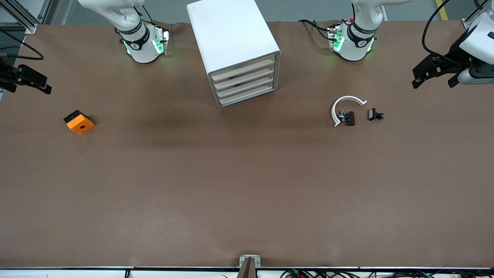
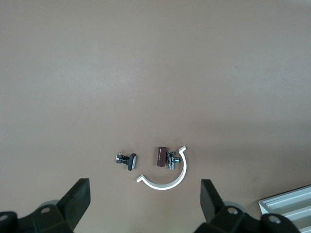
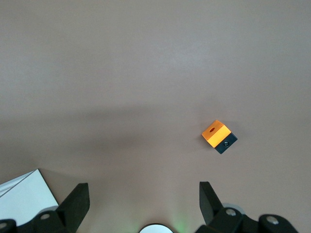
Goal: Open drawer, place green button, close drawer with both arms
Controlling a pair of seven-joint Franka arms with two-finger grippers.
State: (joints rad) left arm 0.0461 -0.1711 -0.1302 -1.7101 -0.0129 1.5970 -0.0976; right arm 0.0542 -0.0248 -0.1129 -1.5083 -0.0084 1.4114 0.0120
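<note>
The white drawer cabinet (image 1: 231, 42) stands at the back middle of the table, its several drawers (image 1: 245, 83) all shut. A corner of it shows in the left wrist view (image 2: 287, 209) and in the right wrist view (image 3: 23, 195). No green-capped button shows in any view. My left gripper (image 1: 433, 82) is open and empty, up over the left arm's end of the table; in its wrist view (image 2: 144, 195) a white C-shaped clip (image 2: 167, 180) lies below it. My right gripper (image 1: 41, 85) is open and empty over the right arm's end, also in its own wrist view (image 3: 143, 195).
An orange block (image 1: 79, 122) with a black hole lies toward the right arm's end (image 3: 216, 133). The white clip (image 1: 345, 103) curves around a brown and metal piece (image 1: 349, 117) (image 2: 164, 157). A small black clip-like piece (image 1: 375, 114) (image 2: 128, 160) lies beside it.
</note>
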